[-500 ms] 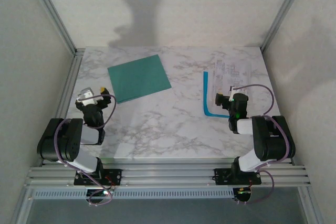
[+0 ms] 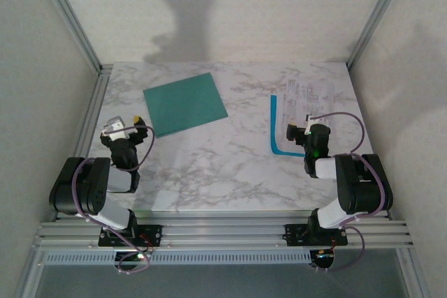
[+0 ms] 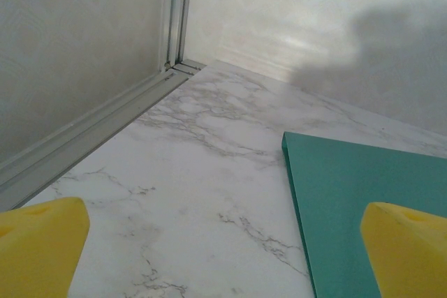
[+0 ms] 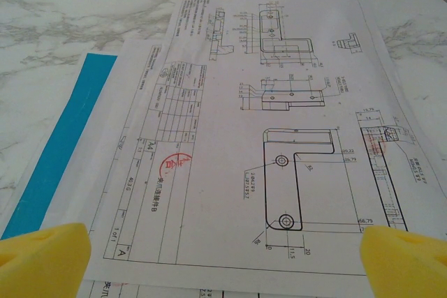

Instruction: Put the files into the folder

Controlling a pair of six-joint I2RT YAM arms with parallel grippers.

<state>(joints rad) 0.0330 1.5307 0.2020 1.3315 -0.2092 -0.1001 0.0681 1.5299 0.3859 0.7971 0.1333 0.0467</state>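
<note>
The teal-green folder [image 2: 185, 104] lies shut and flat at the back left of the marble table; its back left corner shows in the left wrist view [image 3: 370, 193]. The files [image 2: 311, 97] are white sheets printed with technical drawings, stacked at the back right on a blue L-shaped sheet [image 2: 275, 134]. Up close the top sheet [image 4: 265, 123] overlaps the blue sheet [image 4: 63, 165]. My left gripper [image 2: 126, 125] [image 3: 223, 259] hovers open near the folder's left corner, its yellow pads [image 3: 42, 246] holding nothing. My right gripper [image 2: 305, 125] [image 4: 223, 259] stands open over the files' near edge, pads [image 4: 405, 259] wide apart.
The marble table [image 2: 230, 165] is boxed in by white walls and aluminium posts [image 2: 70, 15]. A metal rail [image 3: 91, 137] runs along the left edge, close to my left gripper. Bare marble lies between the folder and the files.
</note>
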